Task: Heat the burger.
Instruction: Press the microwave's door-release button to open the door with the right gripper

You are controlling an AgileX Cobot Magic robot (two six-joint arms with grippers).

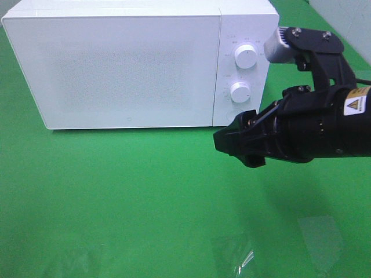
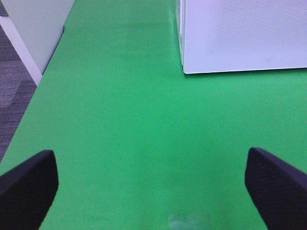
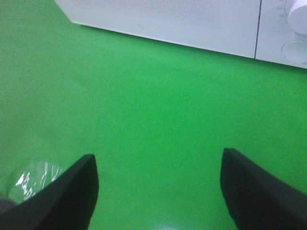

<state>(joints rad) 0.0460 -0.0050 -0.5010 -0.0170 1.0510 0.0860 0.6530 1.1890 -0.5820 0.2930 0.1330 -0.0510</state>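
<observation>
Near the 2 knobs [image 1: 246,57] of the closed microwave [image 1: 116,63], right tool [image 3: 158,155] wide; left tool [image 2: 151,154] wide.

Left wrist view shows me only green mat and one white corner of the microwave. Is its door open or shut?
Observer: Shut. In the high view the door sits flush beside the panel.
Operator: Where is the right hand?
Observer: The right hand hangs open over the mat in front of the panel, just below the lower knob in the high view. It holds nothing.
Operator: Can you see the burger?
Observer: No. The burger appears in none of the three views.
</observation>
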